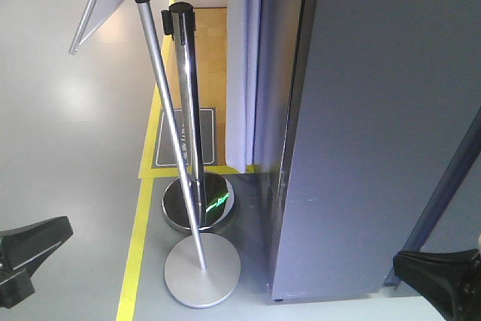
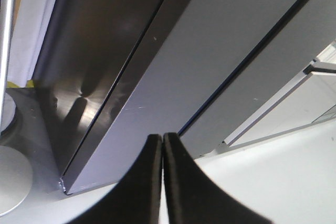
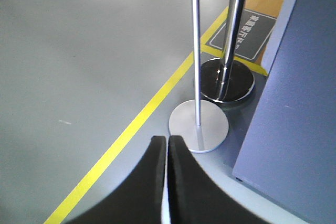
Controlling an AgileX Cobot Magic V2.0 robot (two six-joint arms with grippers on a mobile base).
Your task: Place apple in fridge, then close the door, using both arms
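Observation:
The fridge [image 1: 376, 148] is a tall dark grey box filling the right of the front view. Its lower corner also shows in the left wrist view [image 2: 173, 77] and at the right of the right wrist view [image 3: 294, 103]. At the far right of the left wrist view, a white inner lining [image 2: 294, 108] shows behind a grey panel edge, which may be the door standing ajar. The apple is out of view. My left gripper [image 2: 162, 136] is shut and empty, low over the floor, well left of the fridge. My right gripper [image 3: 168, 139] is shut and empty above the floor.
A chrome stanchion [image 1: 186, 95] with a shiny round base [image 1: 199, 202] stands left of the fridge. A tilted sign stand [image 1: 169, 133] rests on a grey disc base [image 1: 203, 268]. Yellow floor tape [image 1: 139, 238] runs alongside. A white curtain [image 1: 237, 65] hangs behind.

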